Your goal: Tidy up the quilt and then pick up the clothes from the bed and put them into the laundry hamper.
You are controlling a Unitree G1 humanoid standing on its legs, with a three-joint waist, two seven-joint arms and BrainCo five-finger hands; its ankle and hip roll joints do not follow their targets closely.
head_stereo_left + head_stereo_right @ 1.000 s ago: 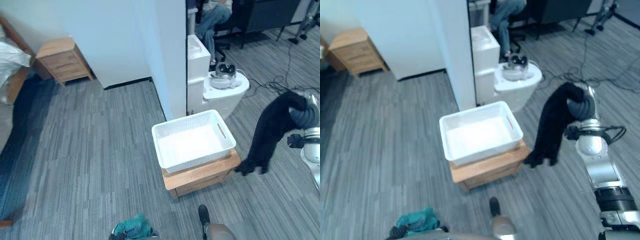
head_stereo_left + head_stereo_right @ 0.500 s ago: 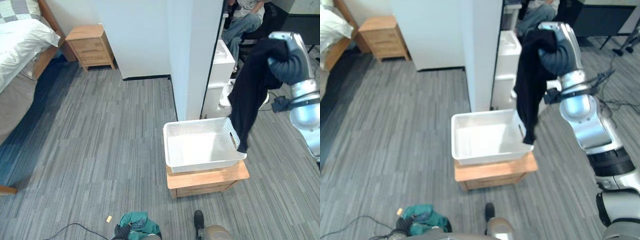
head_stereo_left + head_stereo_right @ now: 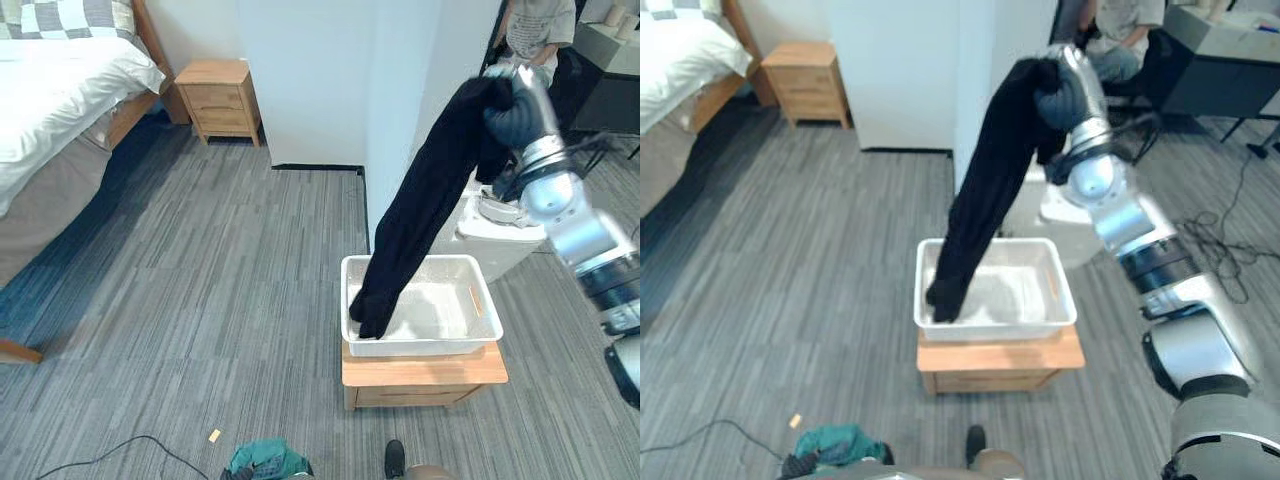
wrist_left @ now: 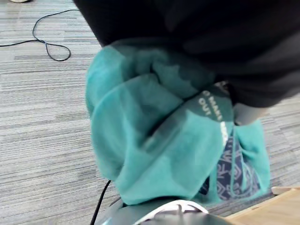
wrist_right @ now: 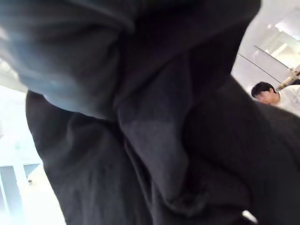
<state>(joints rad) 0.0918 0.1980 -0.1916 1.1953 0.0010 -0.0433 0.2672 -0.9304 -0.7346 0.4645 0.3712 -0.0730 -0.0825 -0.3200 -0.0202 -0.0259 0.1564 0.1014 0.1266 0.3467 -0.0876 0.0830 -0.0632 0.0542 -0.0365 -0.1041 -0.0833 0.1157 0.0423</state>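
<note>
My right hand [image 3: 520, 110] is raised high at about 1 o'clock, arm stretched up and forward, its fingers wrapped in a black garment [image 3: 425, 205] and clamped on its top end. The cloth hangs long and slack, its lower end dipping into the white laundry hamper [image 3: 480, 335], against the hamper's left wall. The hamper sits on a low wooden stand [image 3: 425, 370]. My left hand [image 4: 243, 112] is low at 6 o'clock holding a bundle of teal clothing [image 4: 159, 140], its fingers closed. The teal cloth bears white lettering, partly hidden. The bed [image 3: 60, 90] lies at 10 o'clock.
</note>
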